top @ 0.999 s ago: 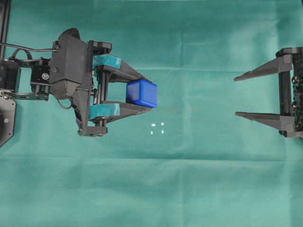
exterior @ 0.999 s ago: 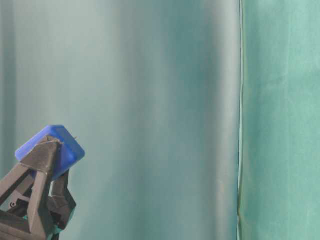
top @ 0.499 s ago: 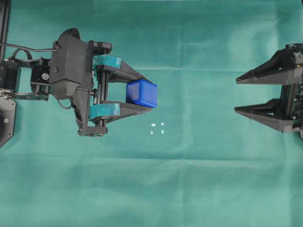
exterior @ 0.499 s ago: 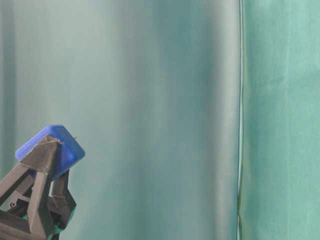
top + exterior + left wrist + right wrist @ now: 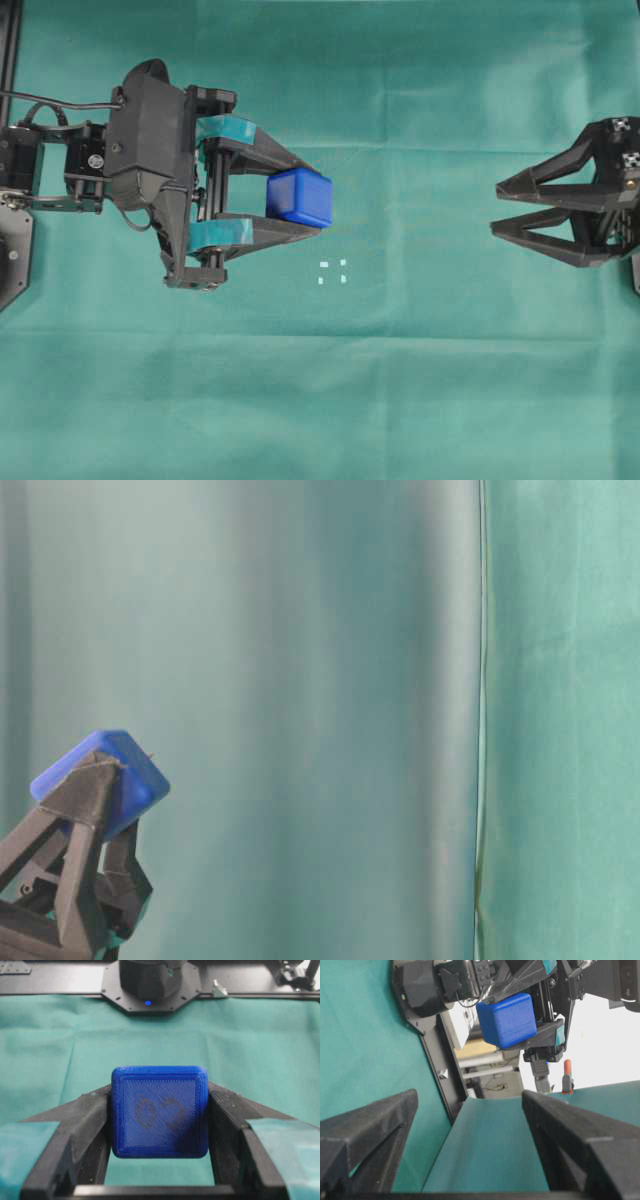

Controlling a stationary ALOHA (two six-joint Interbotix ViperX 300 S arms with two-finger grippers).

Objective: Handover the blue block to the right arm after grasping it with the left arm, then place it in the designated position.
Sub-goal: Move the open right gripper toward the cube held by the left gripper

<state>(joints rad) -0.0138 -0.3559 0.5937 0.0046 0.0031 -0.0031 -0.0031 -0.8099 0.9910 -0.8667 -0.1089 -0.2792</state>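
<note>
The blue block [image 5: 300, 197] hangs above the green cloth, pinched between the teal-taped fingers of my left gripper [image 5: 312, 199]. In the left wrist view the block [image 5: 159, 1111] fills the gap between both fingers [image 5: 85, 1112], its faint dark mark facing the camera. The table-level view shows the block [image 5: 120, 770] tilted on a corner in that grip. My right gripper [image 5: 495, 208] stands open and empty far to the right, pointing at the block [image 5: 507, 1019]. The designated position [image 5: 332, 272], several tiny white marks, lies just below and right of the block.
Green cloth covers the whole table. A black frame rail [image 5: 10, 50] runs down the far left edge, behind the left arm's body [image 5: 150, 150]. In the table-level view a vertical seam [image 5: 480, 720] splits the green backdrop.
The right gripper has rolled about its wrist, so its two fingers now appear closer together from overhead. The left gripper and the block have not moved.
</note>
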